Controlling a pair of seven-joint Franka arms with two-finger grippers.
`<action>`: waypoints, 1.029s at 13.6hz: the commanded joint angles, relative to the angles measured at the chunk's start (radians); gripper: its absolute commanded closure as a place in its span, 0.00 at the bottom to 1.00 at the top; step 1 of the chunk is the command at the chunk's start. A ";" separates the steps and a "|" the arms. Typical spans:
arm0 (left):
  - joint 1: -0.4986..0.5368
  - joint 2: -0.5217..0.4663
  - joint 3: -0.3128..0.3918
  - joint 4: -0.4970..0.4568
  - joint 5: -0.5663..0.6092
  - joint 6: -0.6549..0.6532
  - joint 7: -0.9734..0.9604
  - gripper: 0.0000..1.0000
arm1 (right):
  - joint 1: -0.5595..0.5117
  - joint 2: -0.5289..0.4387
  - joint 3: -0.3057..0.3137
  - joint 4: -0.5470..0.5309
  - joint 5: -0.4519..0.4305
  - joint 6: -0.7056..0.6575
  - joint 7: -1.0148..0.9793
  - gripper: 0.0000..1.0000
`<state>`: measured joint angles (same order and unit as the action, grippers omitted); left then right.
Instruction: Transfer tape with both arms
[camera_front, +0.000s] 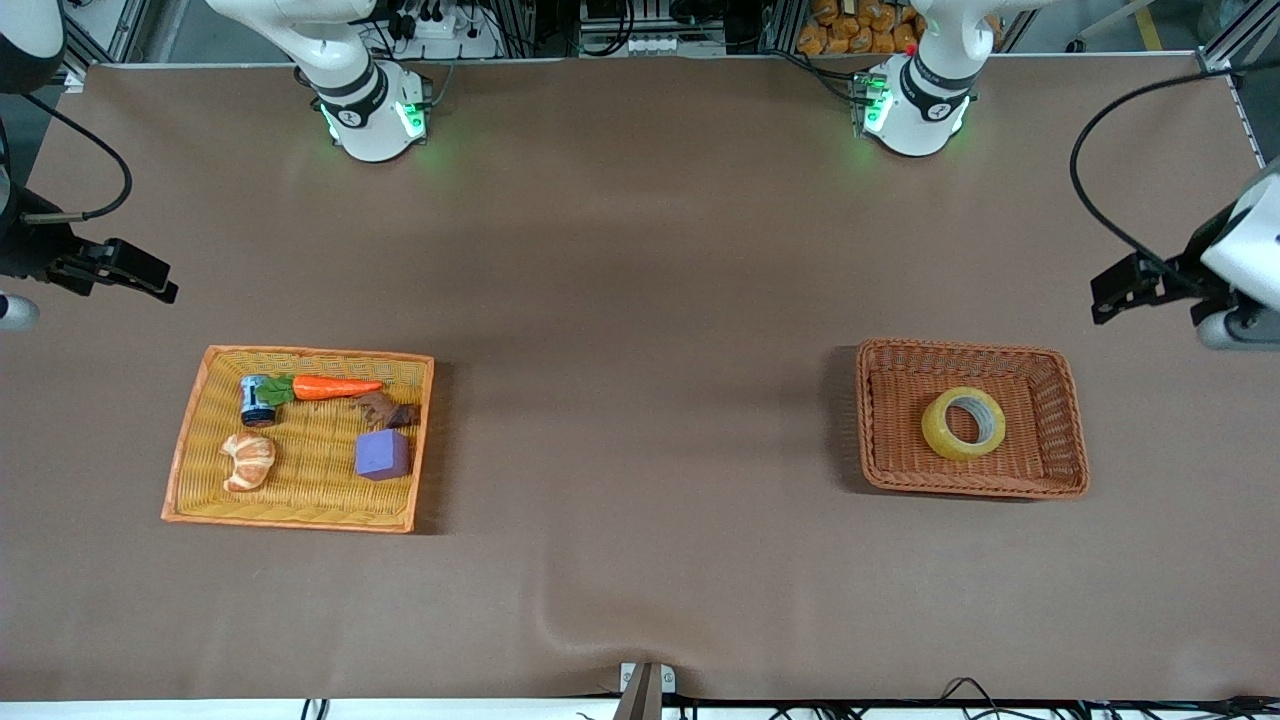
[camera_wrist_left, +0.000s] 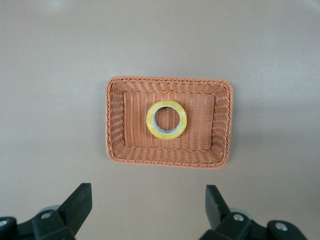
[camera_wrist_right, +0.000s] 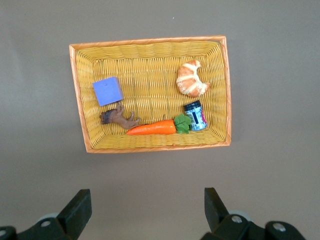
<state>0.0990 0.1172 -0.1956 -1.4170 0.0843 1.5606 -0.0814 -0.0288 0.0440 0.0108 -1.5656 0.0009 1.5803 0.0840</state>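
Table (camera_front: 640, 300): brown cloth over the whole surface, with the brown wicker basket as landmark toward the left arm's end.
Yellow basket (camera_front: 190, 440): well apart from the brown basket, toward the right arm's end; it held a carrot (camera_front: 335, 387), croissant (camera_front: 248, 461), purple cube (camera_front: 382, 454), small can (camera_front: 258, 400) and a brown toy (camera_front: 388, 410).
Brown basket (camera_front: 1060, 440): shallow and rectangular, with the tape its only content.
Left gripper (camera_wrist_left: 147, 207): fingers spread wide, high over bare cloth just beside the brown basket.
Right gripper (camera_wrist_right: 147, 207): fingers spread wide, waiting over cloth beside the yellow basket.
Tape (camera_front: 963, 423): lay flat near the brown basket's middle, hole upward.
Step, as judged: the left arm should centre over the ring, descend straight, put one finger into the core and one outside, and stay clear of the basket walls.
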 joint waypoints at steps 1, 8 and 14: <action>0.013 -0.048 -0.004 -0.045 -0.035 -0.020 -0.056 0.00 | 0.003 0.016 0.003 0.027 0.014 -0.005 -0.013 0.00; 0.001 -0.129 -0.004 -0.117 -0.038 -0.039 -0.124 0.00 | -0.006 0.017 0.003 0.029 0.021 -0.005 -0.018 0.00; -0.050 -0.154 0.040 -0.140 -0.028 -0.053 -0.084 0.00 | -0.008 0.017 0.003 0.029 0.021 -0.005 -0.024 0.00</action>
<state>0.0894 -0.0100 -0.1941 -1.5346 0.0641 1.5149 -0.1824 -0.0291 0.0486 0.0133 -1.5618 0.0032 1.5813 0.0746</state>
